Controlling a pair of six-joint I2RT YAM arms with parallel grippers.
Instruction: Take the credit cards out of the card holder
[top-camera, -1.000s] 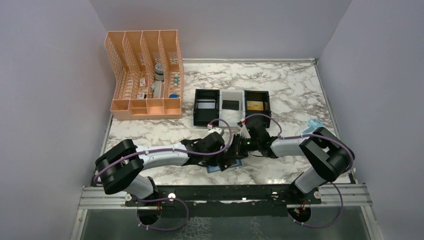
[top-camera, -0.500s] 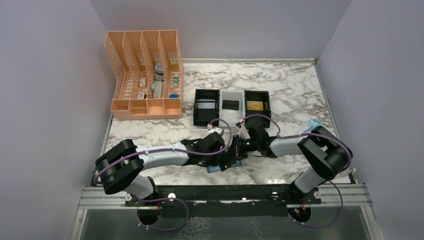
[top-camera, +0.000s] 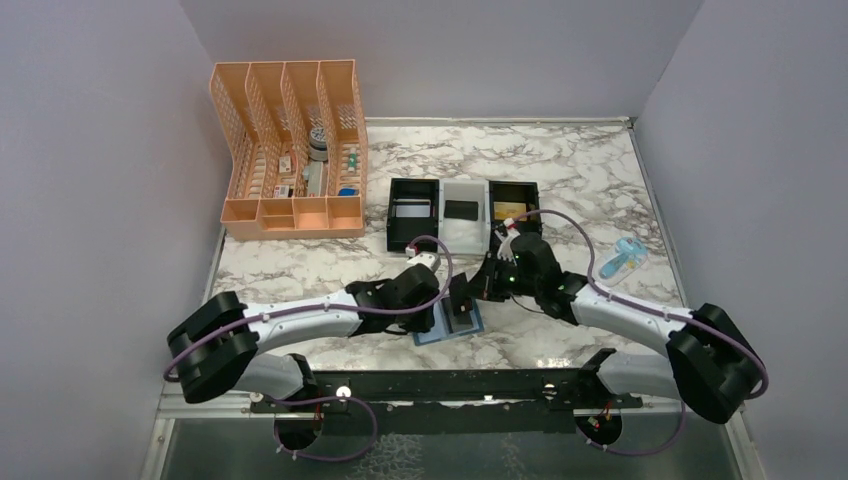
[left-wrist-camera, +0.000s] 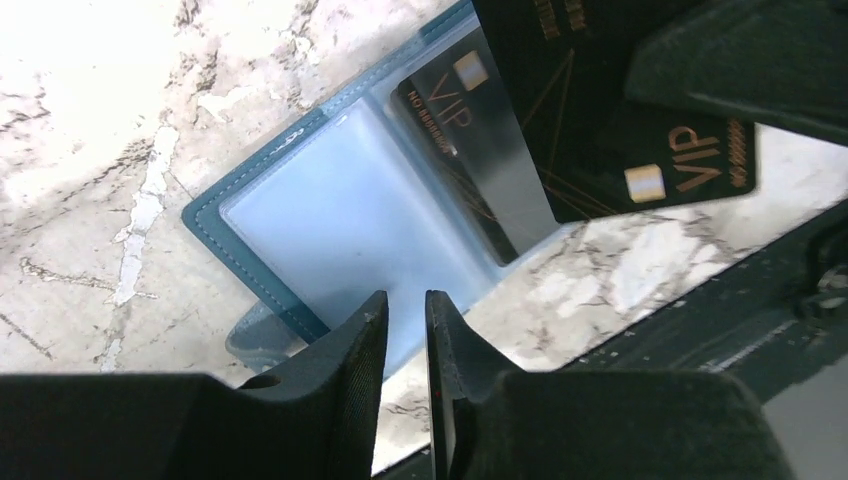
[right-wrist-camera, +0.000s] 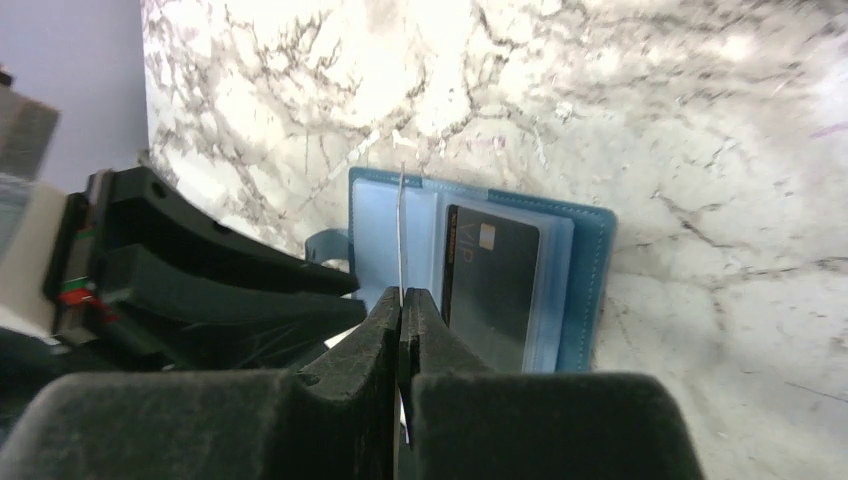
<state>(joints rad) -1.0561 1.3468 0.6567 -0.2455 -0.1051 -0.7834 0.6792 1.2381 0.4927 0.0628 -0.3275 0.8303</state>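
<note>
Wallet (left-wrist-camera: 300, 215) open flat on the marble, closest to the bases. Left gripper (left-wrist-camera: 407, 297) at wallet's near edge, jaws a slit apart, nothing between; pressing down or just hovering, cannot tell. Right gripper (right-wrist-camera: 401, 295) over one wallet panel, pressed together on held card (left-wrist-camera: 600, 170), black, edge-up, apparently free of the pocket. Pocket card (right-wrist-camera: 490, 285), also black, in the same panel's clear sleeve. Step in hand, at a guess: carrying held card away. To do it well: lift straight up until fully clear of the plastic, no twist, then swing out past wallet's far side toward tray (top-camera: 412, 240). Keep left tips down on wallet's edge to stop any ride-up or flip-shut. Beyond wallet: tray with silver card (top-camera: 410, 210), black card (top-camera: 461, 209), gold card (top-camera: 510, 210), one per bin. Farther, left of wallet: peach rack (top-camera: 290, 150). Writing: "VIP" in copper beside a chip on held card and pocket card; small line alongside too fine to read.
</note>
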